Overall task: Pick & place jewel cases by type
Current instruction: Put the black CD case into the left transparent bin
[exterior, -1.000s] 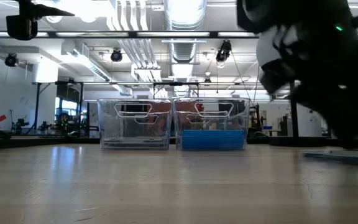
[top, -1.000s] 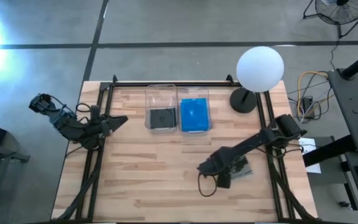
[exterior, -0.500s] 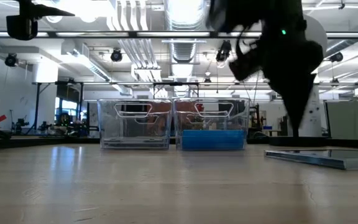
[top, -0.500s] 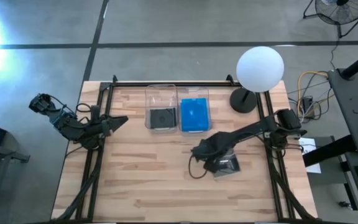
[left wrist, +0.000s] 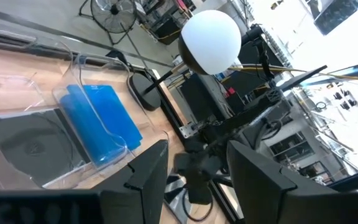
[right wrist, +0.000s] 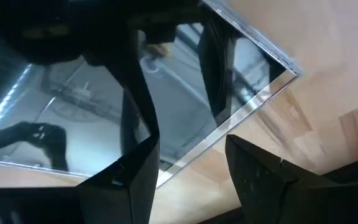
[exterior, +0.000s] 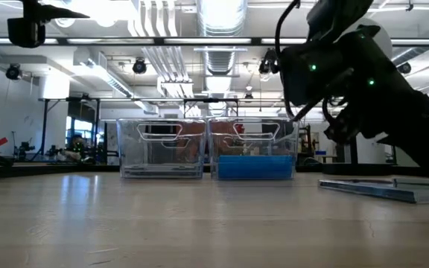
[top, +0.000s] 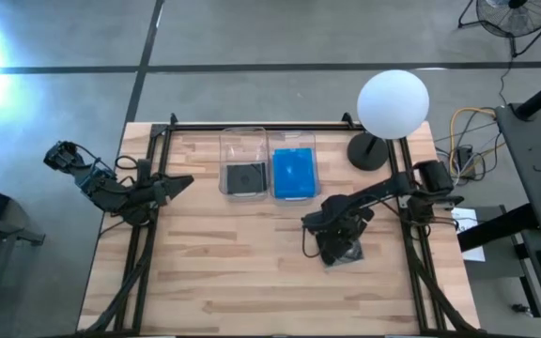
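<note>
One dark, glossy jewel case (top: 350, 253) lies flat on the right half of the table, also seen in the low view (exterior: 378, 190). My right gripper (top: 332, 242) hovers open just above it. In the right wrist view (right wrist: 191, 180), one finger stands over the case (right wrist: 185, 81) and the other beyond its edge. A clear bin (top: 224, 150) holds a dark case (top: 242, 176). The bin beside it (top: 312, 150) holds blue cases (top: 294, 172). My left gripper (top: 181, 180) waits open at the left edge (left wrist: 194, 186).
A lamp with a white globe (top: 393, 103) stands on a dark base (top: 369, 150) at the far right corner. Both bins sit side by side at the far middle (exterior: 207, 156). Bare wood (top: 214, 263) stretches over the near and left parts of the table.
My right gripper moved from the near right toward the table's left and far side, then came back a little toward the right, over the dark case. The case shifted somewhat leftward in the first half second and has lain flat and still since.
</note>
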Tool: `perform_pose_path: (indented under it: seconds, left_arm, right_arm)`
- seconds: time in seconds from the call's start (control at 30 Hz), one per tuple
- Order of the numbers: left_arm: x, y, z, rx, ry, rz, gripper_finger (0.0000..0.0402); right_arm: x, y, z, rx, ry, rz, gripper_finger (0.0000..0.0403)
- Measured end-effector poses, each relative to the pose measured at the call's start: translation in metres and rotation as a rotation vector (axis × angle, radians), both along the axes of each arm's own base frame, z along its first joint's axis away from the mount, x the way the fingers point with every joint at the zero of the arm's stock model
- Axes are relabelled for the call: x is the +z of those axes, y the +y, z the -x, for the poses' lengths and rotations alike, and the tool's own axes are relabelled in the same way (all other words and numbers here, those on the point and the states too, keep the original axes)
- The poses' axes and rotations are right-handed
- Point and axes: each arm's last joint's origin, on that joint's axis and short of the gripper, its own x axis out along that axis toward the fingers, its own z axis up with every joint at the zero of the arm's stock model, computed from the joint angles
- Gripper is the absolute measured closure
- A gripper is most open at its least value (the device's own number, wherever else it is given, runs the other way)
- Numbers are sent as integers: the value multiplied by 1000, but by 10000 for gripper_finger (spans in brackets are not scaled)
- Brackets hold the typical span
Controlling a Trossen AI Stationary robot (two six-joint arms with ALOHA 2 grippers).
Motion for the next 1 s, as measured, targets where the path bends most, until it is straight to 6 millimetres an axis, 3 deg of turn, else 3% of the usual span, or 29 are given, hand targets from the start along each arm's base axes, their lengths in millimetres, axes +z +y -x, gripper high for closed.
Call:
perform_pose_path:
  seconds: [0.13, 0.3, 0.53, 0.63, 0.77, 1.0]
  left_arm:
    - [0, 0, 0, -2, -1, 5, 252]
    - [0, 0, 0, -1, -1, 5, 252]
    - [0, 1, 0, 14, -2, 3, 252]
    - [0, 1, -1, 19, -4, 9, 252]
    - [-3, -2, -5, 21, 7, 24, 252]
    - [-13, -15, -21, -88, 91, 55, 252]
  right_arm:
    - [-2, 2, 0, 8, -86, -90, 225]
    - [6, 6, -15, 32, -313, -165, 225]
    - [40, 11, -66, 97, -755, -191, 225]
    - [54, 9, -79, 100, -850, -111, 225]
    - [64, 7, -82, 97, -843, -89, 225]
    - [58, 21, -60, 55, -595, -145, 225]
